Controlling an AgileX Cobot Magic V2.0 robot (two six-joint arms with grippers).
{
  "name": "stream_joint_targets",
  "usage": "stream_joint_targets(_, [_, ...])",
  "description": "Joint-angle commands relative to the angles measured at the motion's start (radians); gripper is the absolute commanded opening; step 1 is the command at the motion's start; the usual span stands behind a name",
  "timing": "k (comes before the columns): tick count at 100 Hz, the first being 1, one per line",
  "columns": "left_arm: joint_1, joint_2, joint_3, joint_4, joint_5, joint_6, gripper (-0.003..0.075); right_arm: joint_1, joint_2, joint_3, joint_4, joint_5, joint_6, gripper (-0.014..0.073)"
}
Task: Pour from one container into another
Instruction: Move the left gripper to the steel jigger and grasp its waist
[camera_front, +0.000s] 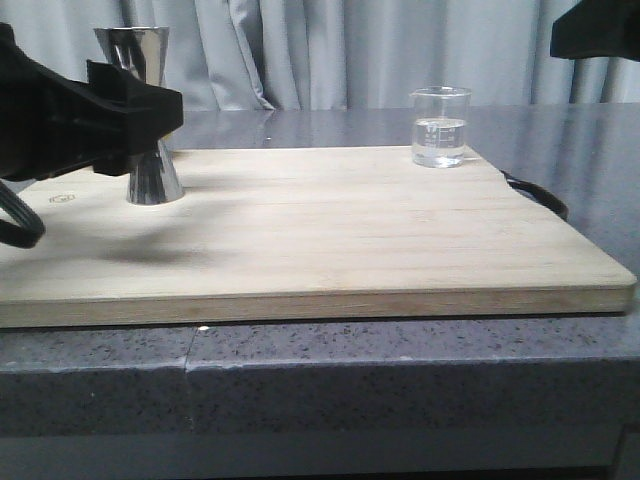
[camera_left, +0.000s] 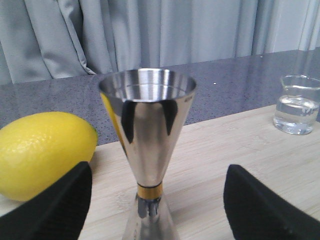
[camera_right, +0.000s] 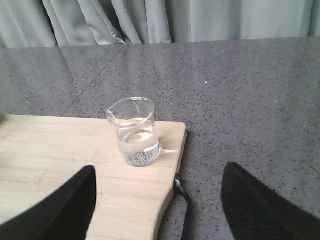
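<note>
Front view: one jigger (camera_front: 143, 120), one beaker (camera_front: 440, 127), one board (camera_front: 330, 230).

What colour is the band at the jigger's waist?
Gold-yellow, on the steel jigger; clearest in the left wrist view.

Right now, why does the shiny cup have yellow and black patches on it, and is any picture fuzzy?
In the left wrist view, the steel jigger mirrors the lemon and the dark fingers. In the front view, the left gripper looks slightly soft. In the right wrist view, the beaker is sharp.
</note>
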Motion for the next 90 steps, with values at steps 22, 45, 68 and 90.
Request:
stream_joint_targets(22, [-0.006, 0.063, -0.031, 0.006, -0.172, -0.033, 0.0513, 0.001, -0.007, -0.024, -0.016, -0.086, -0.013, 0.0477])
stream_joint_targets(45, [-0.006, 0.094, -0.068, 0.006, -0.17, -0.033, 0.0513, 0.001, -0.007, -0.024, -0.016, -0.084, -0.013, 0.0477])
stream_joint_targets(68, [-0.006, 0.137, -0.096, 0.006, -0.167, -0.033, 0.0512, 0.001, -0.007, -0.024, -0.016, -0.08, -0.013, 0.0477])
stream_joint_targets(90, [-0.006, 0.165, -0.104, -0.003, -0.188, -0.033, 0.0512, 0.001, -0.007, -0.024, -0.016, -0.072, -0.013, 0.0477])
